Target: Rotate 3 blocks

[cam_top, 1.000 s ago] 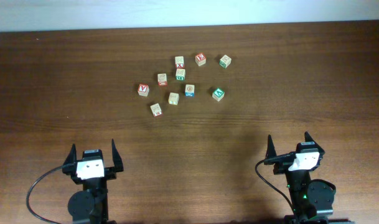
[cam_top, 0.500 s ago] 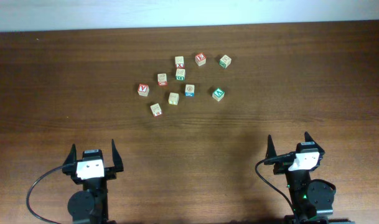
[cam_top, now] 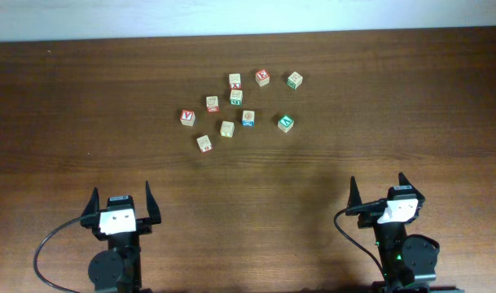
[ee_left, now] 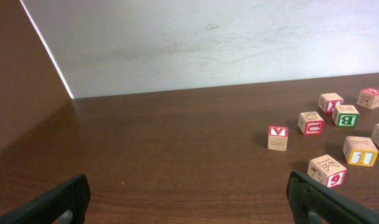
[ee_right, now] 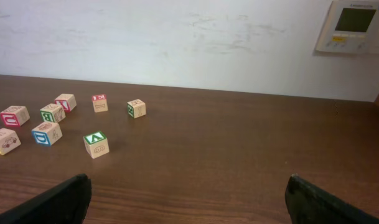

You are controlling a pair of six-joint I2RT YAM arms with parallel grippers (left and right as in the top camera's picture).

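Left gripper (cam_top: 121,194): fully spread, empty, near-left over the table (cam_top: 85,106).
Right gripper (cam_top: 378,181): fully spread, empty, near-right.
Green block (cam_top: 286,123): far centre, well apart from both grippers.
Blue-marked block (cam_top: 248,118): left of it, apart.
Yellow-marked block (cam_top: 227,129): just nearer-left of that.

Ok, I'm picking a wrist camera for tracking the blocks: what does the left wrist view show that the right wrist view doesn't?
Only the left wrist view shows the red V cube and the K cube. Only the right wrist view shows the green block, the green-edged cube and a wall panel. Both show the yellow-marked block, the red U cube, the B cube and the table; the blue-marked block is whole in the right wrist view, cut by the frame edge in the left.
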